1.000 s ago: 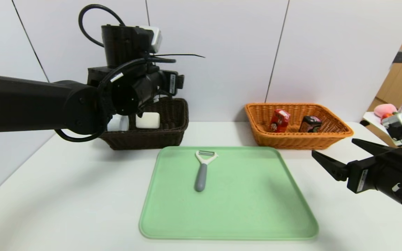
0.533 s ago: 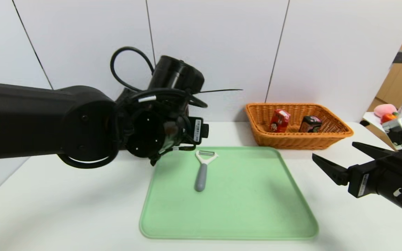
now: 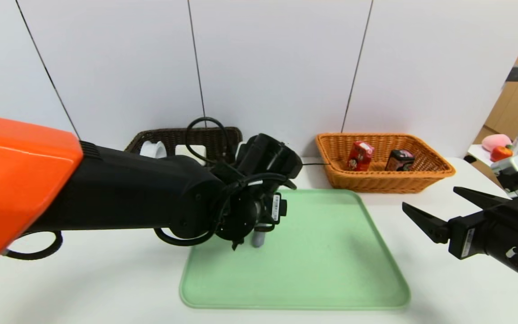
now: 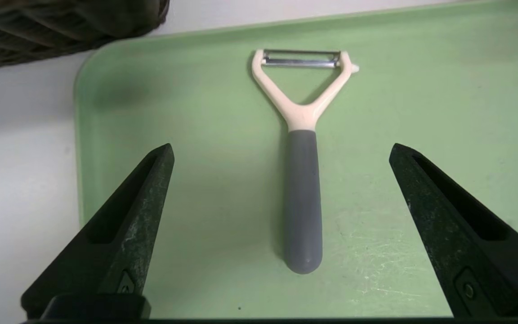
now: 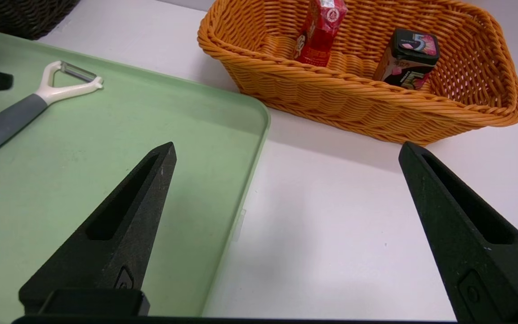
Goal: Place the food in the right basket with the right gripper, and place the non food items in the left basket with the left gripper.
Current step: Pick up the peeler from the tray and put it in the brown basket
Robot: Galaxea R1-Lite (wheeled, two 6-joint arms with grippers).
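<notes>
The white peeler with a grey handle lies flat on the green tray. My left gripper is open and hangs low over it, one finger on each side of the handle, not touching. In the head view the left gripper covers all but the handle's end. My right gripper is open and empty over the table right of the tray. The right basket holds the red carton and the black carton. The left basket holds the white disc case and white block. The pen is hidden.
The green tray fills the table's middle, in front of the two baskets. The white wall stands close behind the baskets. A side shelf at the far right carries a pink toy and a bottle.
My left arm has swung from above the left basket forward and down to the tray, over the peeler, and stayed open. The right arm has hardly moved.
</notes>
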